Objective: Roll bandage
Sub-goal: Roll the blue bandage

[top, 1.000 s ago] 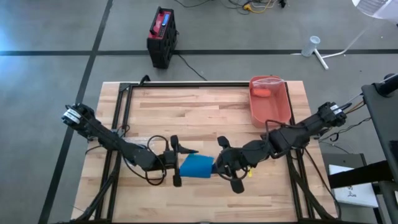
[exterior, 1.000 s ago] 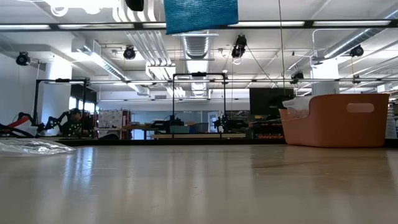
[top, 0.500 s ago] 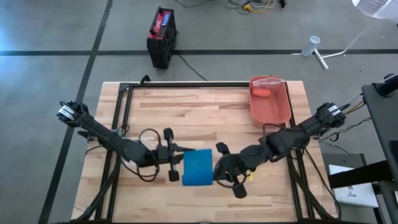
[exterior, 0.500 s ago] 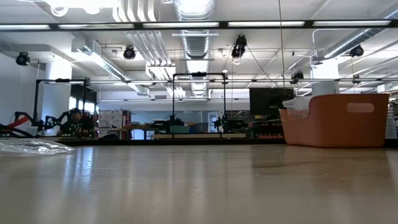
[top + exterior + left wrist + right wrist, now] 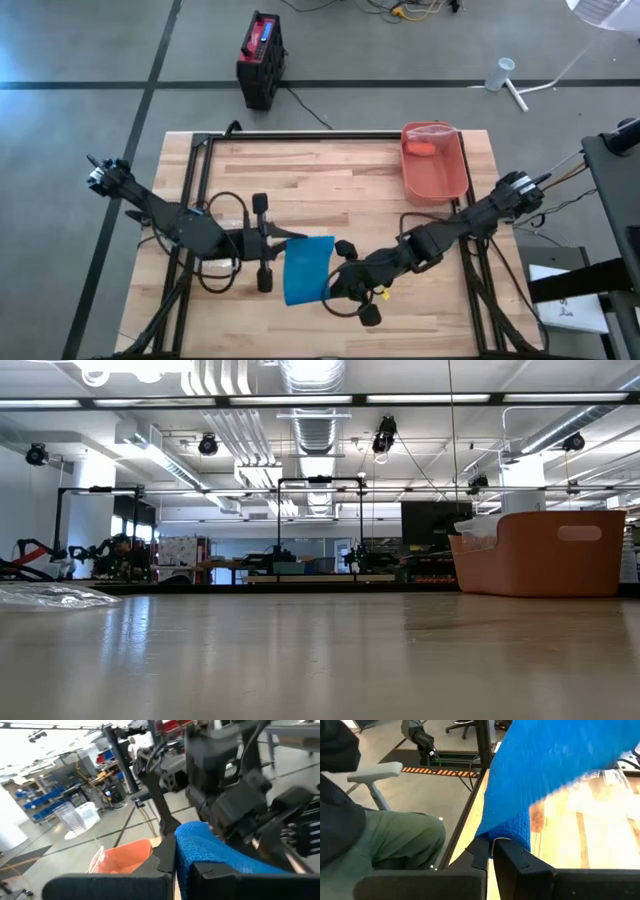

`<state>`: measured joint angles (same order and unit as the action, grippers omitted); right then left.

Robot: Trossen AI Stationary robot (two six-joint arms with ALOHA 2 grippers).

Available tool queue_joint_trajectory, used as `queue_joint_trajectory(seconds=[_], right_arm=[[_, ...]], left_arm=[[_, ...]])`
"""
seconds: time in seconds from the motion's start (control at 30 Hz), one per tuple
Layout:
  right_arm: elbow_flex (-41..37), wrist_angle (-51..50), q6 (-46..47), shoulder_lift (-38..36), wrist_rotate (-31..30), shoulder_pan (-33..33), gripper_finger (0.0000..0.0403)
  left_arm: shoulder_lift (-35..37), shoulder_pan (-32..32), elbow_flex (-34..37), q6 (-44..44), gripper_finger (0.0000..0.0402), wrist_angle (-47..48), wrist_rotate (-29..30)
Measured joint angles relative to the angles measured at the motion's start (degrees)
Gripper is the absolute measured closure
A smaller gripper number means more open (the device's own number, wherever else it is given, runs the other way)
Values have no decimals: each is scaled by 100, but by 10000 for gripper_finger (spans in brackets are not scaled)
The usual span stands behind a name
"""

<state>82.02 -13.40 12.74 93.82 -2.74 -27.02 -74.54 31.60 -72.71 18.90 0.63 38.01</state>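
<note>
Bandage (image 5: 306, 271), a blue mesh strip, hangs stretched in the air above the near middle of the desk (image 5: 340, 175), held at both ends. The left pincer (image 5: 272, 240) is shut on its left edge, and the right pincer (image 5: 340, 285) is shut on its right edge.

To roll it well, I judge that the two arms should keep the strip lightly taut and level, so the fabric neither sags nor twists. One end would best serve as the core, with the other arm feeding cloth toward it evenly. Too hard a pull could drag the mesh out of a pinch.

From above, both arms and the whole strip show together, with the orange bin (image 5: 434, 160) well apart at the far right. The left wrist view adds the close grip: blue fabric (image 5: 210, 850) caught between its dark fingers (image 5: 165, 857). The right wrist view shows the cloth (image 5: 540, 775) draping from its own closed fingers (image 5: 512, 852), and a seated person's leg (image 5: 380, 840) beyond the desk. The low view shows only the bare surface and the bin (image 5: 540, 552); bandage and arms sit above its frame.
</note>
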Motion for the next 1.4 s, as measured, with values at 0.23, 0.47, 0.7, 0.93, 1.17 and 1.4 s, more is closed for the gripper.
queue_joint_trajectory(seconds=[0.23, 0.47, 0.7, 0.93, 1.17, 1.4], right_arm=[[-16, 238, -140, 103, -34, -88, 394], [-83, 501, -73, 101, -685, -86, 394], [-90, 539, 80, 101, -1560, -86, 394], [-97, 611, 253, 101, -1667, -86, 394], [-161, 948, 17, 259, -997, -148, 394], [-157, 1352, -75, 359, -473, -313, 394]], left_arm=[[2, 233, -494, 171, 401, 132, -10], [-2, 356, -562, 165, 401, 72, -6], [-2, 483, -560, 174, 401, -68, -7], [0, 555, -557, 202, 401, -66, 73], [13, 487, -551, 399, 401, -58, 520], [21, 361, -546, 475, 401, 392, 1714]])
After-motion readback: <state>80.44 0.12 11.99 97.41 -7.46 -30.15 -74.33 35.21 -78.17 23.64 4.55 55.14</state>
